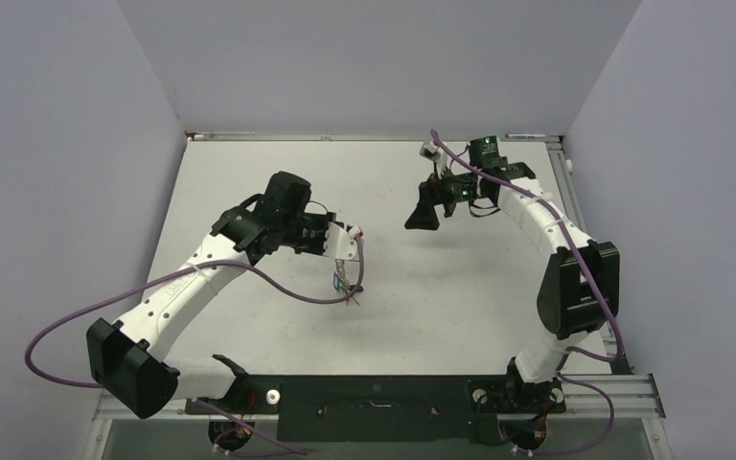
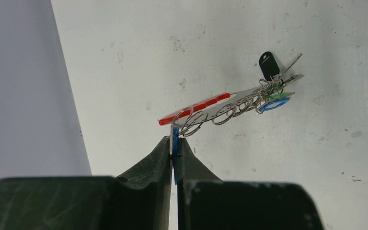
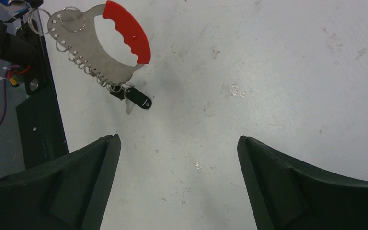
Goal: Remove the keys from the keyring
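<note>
The keyring is a flat silvery plate with a bright red grip and a row of small rings along its edge. My left gripper is shut on a blue-tagged key that hangs from one end ring, and holds the keyring above the table. More keys with black, green and blue tags cluster at its far end. In the top view the left gripper has the keyring dangling below it. My right gripper is open and empty, apart to the right. The right wrist view shows the right gripper, the keyring and a black-tagged key.
A purple cable loops from the left arm beside the hanging keyring. The black base frame shows at the left of the right wrist view. Grey walls enclose the white table on three sides.
</note>
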`<state>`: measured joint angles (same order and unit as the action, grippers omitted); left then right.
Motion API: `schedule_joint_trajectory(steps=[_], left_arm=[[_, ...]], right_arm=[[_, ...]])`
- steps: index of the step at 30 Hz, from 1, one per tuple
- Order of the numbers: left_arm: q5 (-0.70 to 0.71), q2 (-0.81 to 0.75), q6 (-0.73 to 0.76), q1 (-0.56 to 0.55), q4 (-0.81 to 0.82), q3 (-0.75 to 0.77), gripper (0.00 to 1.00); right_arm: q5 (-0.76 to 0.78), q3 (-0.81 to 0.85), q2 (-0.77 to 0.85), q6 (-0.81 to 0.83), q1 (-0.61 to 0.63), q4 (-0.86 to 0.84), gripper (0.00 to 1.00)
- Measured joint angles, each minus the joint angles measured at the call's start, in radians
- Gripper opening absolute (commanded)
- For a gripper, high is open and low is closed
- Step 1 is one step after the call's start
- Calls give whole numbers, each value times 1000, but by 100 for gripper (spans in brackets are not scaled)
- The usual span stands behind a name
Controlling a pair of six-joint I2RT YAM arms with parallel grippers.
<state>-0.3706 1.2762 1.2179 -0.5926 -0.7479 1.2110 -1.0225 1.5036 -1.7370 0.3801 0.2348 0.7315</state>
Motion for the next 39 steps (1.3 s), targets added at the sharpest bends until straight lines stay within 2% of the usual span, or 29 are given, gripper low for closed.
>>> schedule_joint_trajectory(steps=[3, 6, 13, 22, 29, 39], left_arm=[[28, 34, -91, -1, -59, 51, 0], [46, 69, -176, -5, -130, 119, 0], [53, 213, -385, -27, -292, 344, 0], [31, 370, -612, -27, -419, 571, 0], [19, 415, -777, -24, -439, 647, 0], [18, 500, -985, 6, -508, 742, 0]], right_arm=[[-24, -131, 54, -64, 18, -125, 92], [-32, -186, 78, -92, 54, -198, 90], [-75, -190, 81, -114, 121, -335, 82], [-126, -199, 81, -225, 107, -547, 71], [-152, -260, 81, -369, 74, -754, 66], [-209, -275, 81, -415, 66, -805, 59]])
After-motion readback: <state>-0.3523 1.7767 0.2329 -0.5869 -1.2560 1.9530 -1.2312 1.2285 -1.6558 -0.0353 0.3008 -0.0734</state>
